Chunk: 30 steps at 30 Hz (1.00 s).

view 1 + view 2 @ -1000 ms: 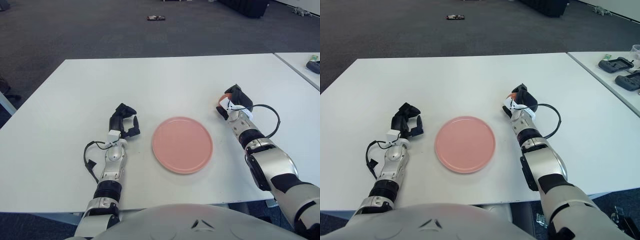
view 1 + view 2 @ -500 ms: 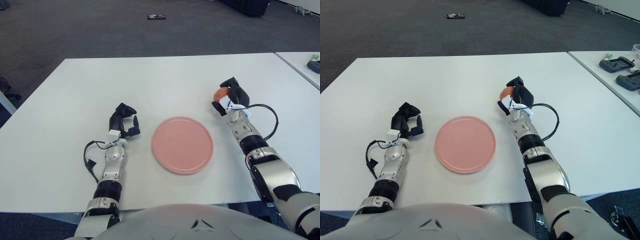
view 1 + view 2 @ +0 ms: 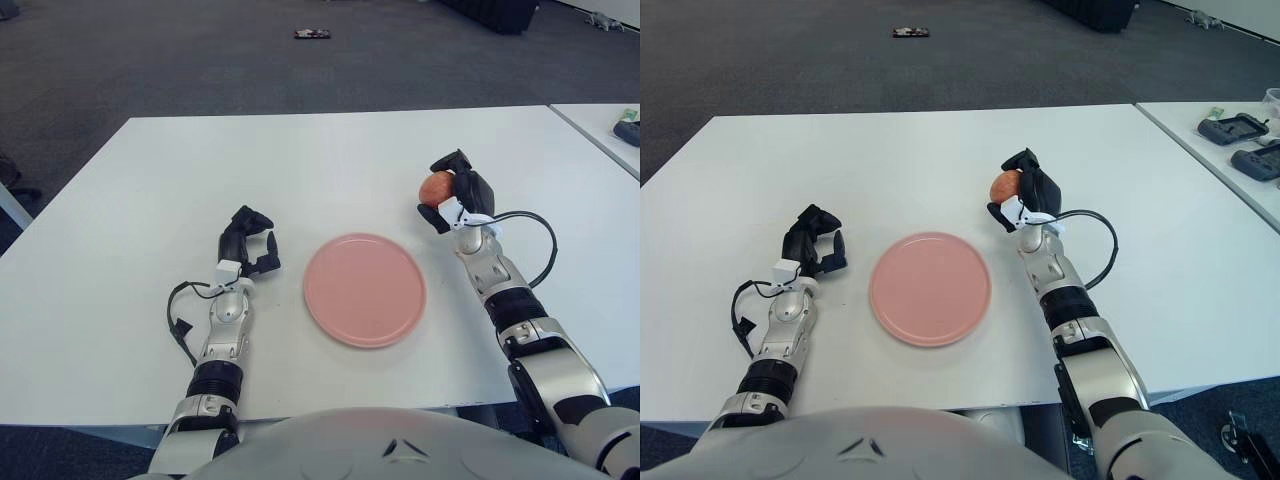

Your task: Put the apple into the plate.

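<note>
The apple [image 3: 436, 186] is clasped in the right hand [image 3: 457, 200]; the plate [image 3: 365, 289] lies at its seven o'clock.

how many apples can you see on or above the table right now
1. A small red-orange apple sits in the right hand, raised above the white table, right of the round pink plate. The idle left hand hides nothing apple-like.

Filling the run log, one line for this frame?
right robot hand: shut on apple, right of plate | plate: bare | left robot hand: idle on table
</note>
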{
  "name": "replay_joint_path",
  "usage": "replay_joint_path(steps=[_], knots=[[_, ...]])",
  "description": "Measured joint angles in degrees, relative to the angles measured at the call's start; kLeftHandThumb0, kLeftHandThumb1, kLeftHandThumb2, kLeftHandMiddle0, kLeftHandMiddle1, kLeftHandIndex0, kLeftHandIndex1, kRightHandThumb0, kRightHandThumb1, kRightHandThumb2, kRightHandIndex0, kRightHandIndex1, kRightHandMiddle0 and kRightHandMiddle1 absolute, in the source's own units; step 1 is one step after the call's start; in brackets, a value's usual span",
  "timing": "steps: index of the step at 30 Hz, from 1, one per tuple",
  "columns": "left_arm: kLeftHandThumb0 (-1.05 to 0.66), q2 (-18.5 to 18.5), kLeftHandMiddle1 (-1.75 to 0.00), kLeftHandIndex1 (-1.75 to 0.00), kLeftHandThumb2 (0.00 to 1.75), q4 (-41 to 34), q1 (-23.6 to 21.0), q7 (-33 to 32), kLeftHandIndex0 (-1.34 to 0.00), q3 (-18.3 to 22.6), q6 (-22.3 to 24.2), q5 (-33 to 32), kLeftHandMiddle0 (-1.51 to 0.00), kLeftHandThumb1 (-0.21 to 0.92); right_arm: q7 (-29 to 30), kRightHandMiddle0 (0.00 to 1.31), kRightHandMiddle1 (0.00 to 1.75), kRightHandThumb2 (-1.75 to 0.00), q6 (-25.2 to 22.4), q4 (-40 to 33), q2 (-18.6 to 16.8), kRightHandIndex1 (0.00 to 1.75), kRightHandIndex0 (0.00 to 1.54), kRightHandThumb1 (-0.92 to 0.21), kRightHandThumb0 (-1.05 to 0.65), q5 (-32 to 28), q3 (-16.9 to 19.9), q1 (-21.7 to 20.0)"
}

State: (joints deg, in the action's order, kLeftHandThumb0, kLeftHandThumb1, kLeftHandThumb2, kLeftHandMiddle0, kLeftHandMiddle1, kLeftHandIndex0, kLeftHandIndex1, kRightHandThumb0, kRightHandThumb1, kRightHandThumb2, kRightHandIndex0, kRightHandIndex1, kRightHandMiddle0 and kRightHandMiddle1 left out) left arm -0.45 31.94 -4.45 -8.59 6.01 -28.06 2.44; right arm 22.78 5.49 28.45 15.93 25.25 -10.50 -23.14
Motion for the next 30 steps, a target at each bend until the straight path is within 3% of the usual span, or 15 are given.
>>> replay_joint_path(steps=[9,15,30], knots=[[-0.52,0.09,-1.75,-1.75,1.45,-0.02,-0.01,0.00,-0.69,-0.12,0.25,0.22,-1.30,0.22,-9.37,0.70,1.75,-1.74,3.24,-11.58,0.81,1.60,0.98,0.11,0.00,-1.67,-0.28,5.99],[-0.52,0.12,-1.75,-1.75,1.44,0.02,-0.03,0.00,-0.69,-0.20,0.27,0.22,-1.30,0.23,-19.57,0.70,1.75,-1.75,6.21,-17.66,2.28,1.61,0.97,0.10,0.00,-5.38,-0.89,8.78],[-0.51,0.30,-1.75,-1.75,1.43,0.26,-0.07,0.00,-0.68,-0.30,0.29,0.20,-1.30,0.23,-33.41,0.70,1.75,-1.75,10.06,-22.33,3.90,1.62,0.97,0.10,0.00,-8.57,-2.11,11.35]])
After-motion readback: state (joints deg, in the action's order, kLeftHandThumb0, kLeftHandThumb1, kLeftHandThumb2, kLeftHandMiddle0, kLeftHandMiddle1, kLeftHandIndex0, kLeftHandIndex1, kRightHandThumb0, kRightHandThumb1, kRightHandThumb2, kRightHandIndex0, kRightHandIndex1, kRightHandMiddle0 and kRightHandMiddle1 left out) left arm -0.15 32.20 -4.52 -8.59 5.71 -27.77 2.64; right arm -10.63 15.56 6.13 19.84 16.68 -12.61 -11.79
